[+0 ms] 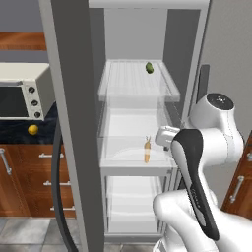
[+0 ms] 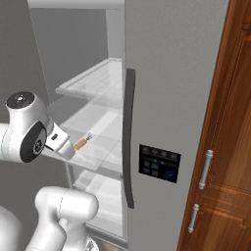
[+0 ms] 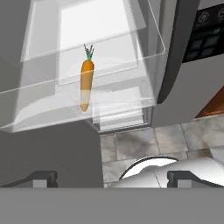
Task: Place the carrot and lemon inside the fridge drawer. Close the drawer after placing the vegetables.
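Spread wide and empty, the gripper [image 3: 112, 177] hangs in front of the open fridge, its two dark fingertips [image 3: 41, 178] well apart at the bottom of the hand view and nothing between them. From the right base view the hand sits just outside the fridge, level with the pulled-out drawer.

The carrot [image 1: 147, 150] already lies inside the fridge drawer [image 1: 135, 170], leafy top pointing toward the back, tip toward the whitish front rim. It rests alone on the clear floor of the drawer, touching nothing else that I can make out. The drawer stands out from the fridge body, not yet pushed home.

The lemon [image 1: 33, 130] is well away from all this: it sits on the dark counter to the left of the fridge, just below the toaster oven [image 1: 22, 91] and above the brown wooden drawers [image 1: 47, 182]. The open fridge door [image 1: 74, 128] stands between it and the arm.

Higher up, a small olive-green fruit [image 1: 149, 68] rests on the clear ribbed shelf [image 1: 138, 81]; it is no part of the job.

To my eye the carrot half is done and the lemon is still on the counter. The next move calls for the arm, likely the base too, to swing left round the door edge, come down over the lemon with the jaws wide, and avoid clipping the door or the toaster oven.
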Motion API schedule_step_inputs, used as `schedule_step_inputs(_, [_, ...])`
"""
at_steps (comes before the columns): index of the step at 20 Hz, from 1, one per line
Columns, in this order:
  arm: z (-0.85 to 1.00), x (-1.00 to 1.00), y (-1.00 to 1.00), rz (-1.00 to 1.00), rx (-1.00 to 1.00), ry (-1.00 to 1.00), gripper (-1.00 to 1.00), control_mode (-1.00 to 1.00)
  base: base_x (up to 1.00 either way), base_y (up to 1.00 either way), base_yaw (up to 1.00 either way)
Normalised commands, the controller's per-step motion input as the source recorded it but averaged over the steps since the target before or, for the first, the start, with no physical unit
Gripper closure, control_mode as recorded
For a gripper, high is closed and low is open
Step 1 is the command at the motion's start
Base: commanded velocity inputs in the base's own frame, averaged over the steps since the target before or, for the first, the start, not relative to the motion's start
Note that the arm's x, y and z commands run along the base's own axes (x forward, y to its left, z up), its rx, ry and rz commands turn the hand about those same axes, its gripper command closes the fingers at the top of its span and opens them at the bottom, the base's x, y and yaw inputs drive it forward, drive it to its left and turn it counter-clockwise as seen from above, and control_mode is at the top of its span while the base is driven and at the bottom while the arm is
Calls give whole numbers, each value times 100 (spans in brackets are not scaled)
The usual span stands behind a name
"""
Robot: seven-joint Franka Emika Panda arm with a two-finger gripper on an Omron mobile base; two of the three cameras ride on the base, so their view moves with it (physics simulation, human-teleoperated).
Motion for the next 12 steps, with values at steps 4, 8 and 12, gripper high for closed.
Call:
schedule_step_inputs(4, [0,0,0,0,0,0,-100,100,-100,-2,1])
schedule_step_inputs(8, [0,0,0,0,0,0,-100,100,-100,35,7])
schedule_step_inputs(12, [0,0,0,0,0,0,-100,100,-98,98,0])
